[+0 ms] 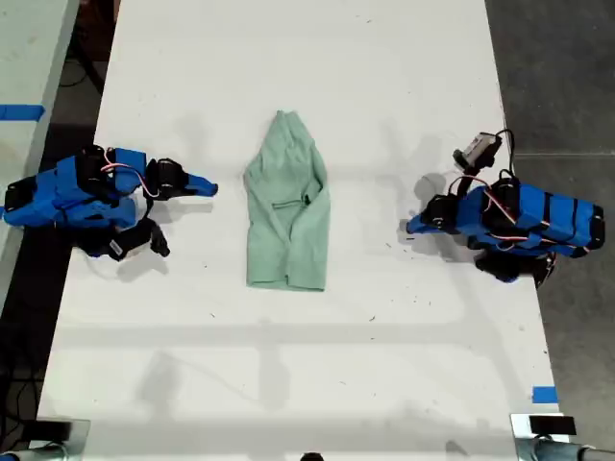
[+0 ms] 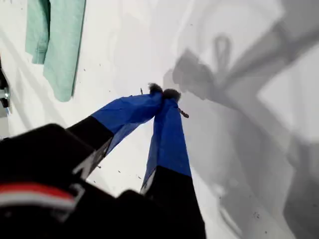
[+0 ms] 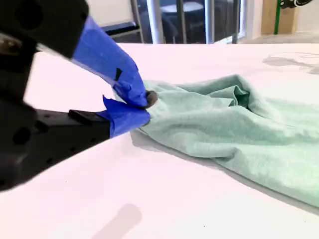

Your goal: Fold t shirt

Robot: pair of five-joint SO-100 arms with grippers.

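Observation:
The t shirt (image 1: 288, 211) lies rumpled and lengthwise in the middle of the white table (image 1: 307, 365), with its narrow end toward the far edge. My second gripper (image 1: 209, 187) rests at the exterior view's left, a short gap from the shirt's edge. In the second wrist view its blue-taped tips (image 3: 142, 104) are shut just in front of the pale green cloth (image 3: 224, 129), holding nothing. At the exterior view's right sits my first gripper (image 1: 411, 228), farther from the shirt. Its tips (image 2: 164, 92) are pressed together over bare table, with the shirt's hem (image 2: 57, 45) well off to one side.
A small camera with wires (image 1: 478, 149) sticks up from the arm at the exterior view's right. Blue tape (image 1: 545, 394) marks the table's near corner at that side. Another table with blue tape (image 1: 19, 111) stands beyond the exterior view's left edge. Dark floor borders both sides.

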